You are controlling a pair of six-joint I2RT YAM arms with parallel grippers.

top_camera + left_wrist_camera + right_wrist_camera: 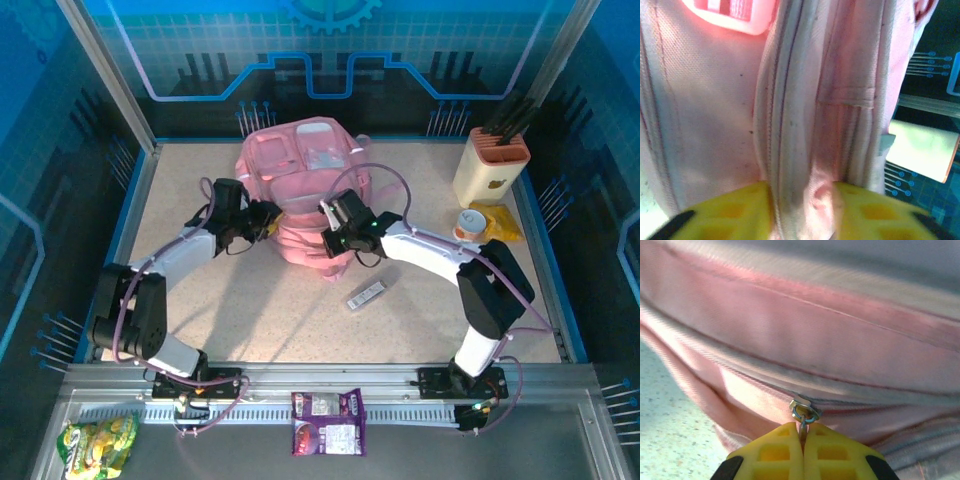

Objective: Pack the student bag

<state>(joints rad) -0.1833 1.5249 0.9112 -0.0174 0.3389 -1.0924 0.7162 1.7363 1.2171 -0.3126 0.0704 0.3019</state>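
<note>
Now, right gripper [803, 434]: your yellow fingers are pressed together on the metal zip pull [804, 413], which hangs off the student bag right at their tips.
left gripper [804, 202]: your fingers [735, 214] stand apart with a raised ridge of the bag's zip seam between them. You cannot tell whether they pinch it or merely straddle it.
student bag [300, 165]: it lies on the table [200, 330] with its long axis running away from the arm bases. Both grippers meet it at its near end, the left one on its left flank and the right one on its right flank.
zip line: seen from your right wrist, the seam runs crosswise in front of the fingertips, so the bag lies straight ahead of the tool and the track leads off sideways.
nearer arm: the right one has the pull. The left one looks placed to brace the fabric.
next move, as a judgement: draw the pull along the seam rather than away from the bag, or the fabric will likely bunch.
small wrapped bar [366, 295]: it lies loose on the table, near the bag's near end and on the right arm's side.
</note>
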